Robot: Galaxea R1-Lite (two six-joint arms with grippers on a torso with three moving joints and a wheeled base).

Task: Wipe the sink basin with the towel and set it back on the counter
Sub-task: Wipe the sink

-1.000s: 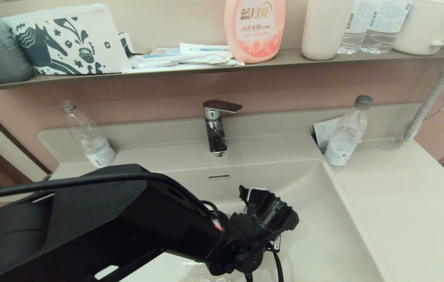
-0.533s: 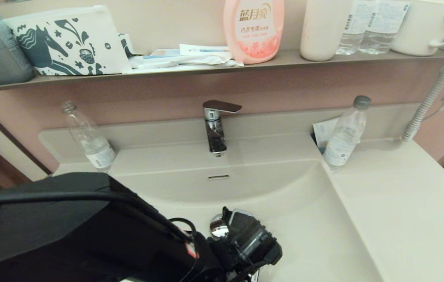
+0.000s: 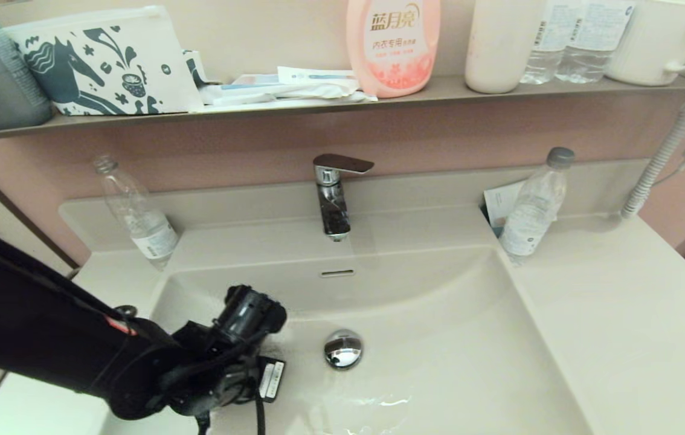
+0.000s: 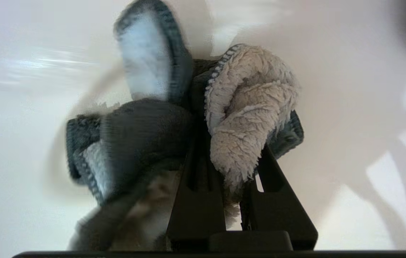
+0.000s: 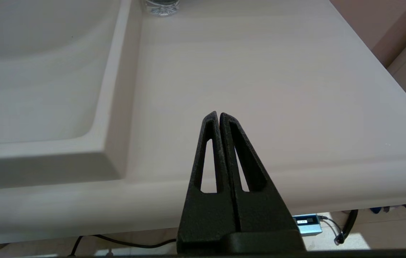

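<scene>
My left gripper (image 4: 228, 154) is shut on the towel (image 4: 249, 104), a fluffy blue-grey cloth with a darker teal edge, bunched over the fingertips and pressed against the sink basin's (image 3: 451, 338) glossy floor. In the head view the left wrist (image 3: 240, 338) sits low in the basin's left half, left of the chrome drain plug (image 3: 343, 348), and hides the towel. The overflow slot (image 3: 337, 273) shows on the back wall. My right gripper (image 5: 219, 115) is shut and empty, parked above the front edge of the counter (image 5: 260, 71) right of the basin.
A chrome faucet (image 3: 333, 193) stands behind the basin. Clear bottles lean at the back left (image 3: 137, 211) and back right (image 3: 533, 208). The wall shelf (image 3: 318, 104) carries the horse-print pouch (image 3: 101, 60), a pink bottle (image 3: 392, 45) and cups. A hose (image 3: 656, 169) hangs far right.
My left arm has swept from the basin's middle across to its left side with the towel held, uncovering the drain plug. The right gripper shows no change.
</scene>
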